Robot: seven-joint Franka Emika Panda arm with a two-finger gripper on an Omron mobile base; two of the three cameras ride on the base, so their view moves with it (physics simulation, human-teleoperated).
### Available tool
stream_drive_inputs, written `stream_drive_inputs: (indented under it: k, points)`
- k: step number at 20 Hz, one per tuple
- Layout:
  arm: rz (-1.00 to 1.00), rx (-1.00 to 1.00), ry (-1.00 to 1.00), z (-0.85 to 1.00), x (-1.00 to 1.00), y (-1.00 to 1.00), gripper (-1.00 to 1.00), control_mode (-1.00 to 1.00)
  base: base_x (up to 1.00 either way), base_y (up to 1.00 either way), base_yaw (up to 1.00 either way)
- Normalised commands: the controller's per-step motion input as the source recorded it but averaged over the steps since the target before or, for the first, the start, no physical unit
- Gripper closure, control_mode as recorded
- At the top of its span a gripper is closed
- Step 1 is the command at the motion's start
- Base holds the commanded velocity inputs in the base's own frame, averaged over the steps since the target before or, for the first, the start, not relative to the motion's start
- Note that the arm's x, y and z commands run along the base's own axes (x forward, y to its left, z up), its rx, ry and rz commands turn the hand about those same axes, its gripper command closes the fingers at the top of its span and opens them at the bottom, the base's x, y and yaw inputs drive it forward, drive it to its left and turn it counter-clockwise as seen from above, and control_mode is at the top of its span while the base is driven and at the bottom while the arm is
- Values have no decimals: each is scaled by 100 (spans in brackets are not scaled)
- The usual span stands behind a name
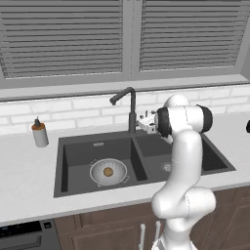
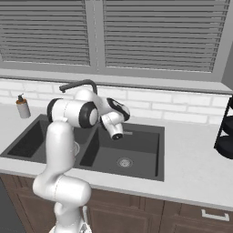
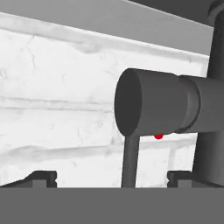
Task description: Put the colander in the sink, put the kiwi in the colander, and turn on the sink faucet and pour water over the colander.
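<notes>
The white-grey colander sits in the left basin of the dark sink, and the brown kiwi lies inside it. The black gooseneck sink faucet stands behind the divider with its spout turned over the left basin. My gripper is beside the faucet's base, on its right. In the hand view the gripper is open, and the faucet's side lever hangs between its fingertips, touching neither. The lever's dark round hub is just above. Water is out of view.
A grey soap dispenser stands on the counter left of the sink. A black rack stands at the counter's far right. White tile wall and window blinds lie close behind the faucet. The right basin holds nothing but its drain.
</notes>
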Motion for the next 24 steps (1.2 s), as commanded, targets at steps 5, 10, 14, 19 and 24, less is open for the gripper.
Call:
stream_drive_inputs:
  k: [5, 10, 14, 19, 24]
  points:
    - [0, 0, 0, -19, 47, 0, -100, -100, 0, 0, 0]
    - [0, 0, 0, -26, 41, 0, -100, -100, 0, 0, 0]
    - [0, 0, 0, -20, 37, 0, -100, -100, 0, 0, 0]
    - [0, 0, 0, -12, 33, 0, 100, -100, 0, 0, 0]
    - [-5, 3, 0, -12, 13, -26, 100, -100, 0, 0, 0]
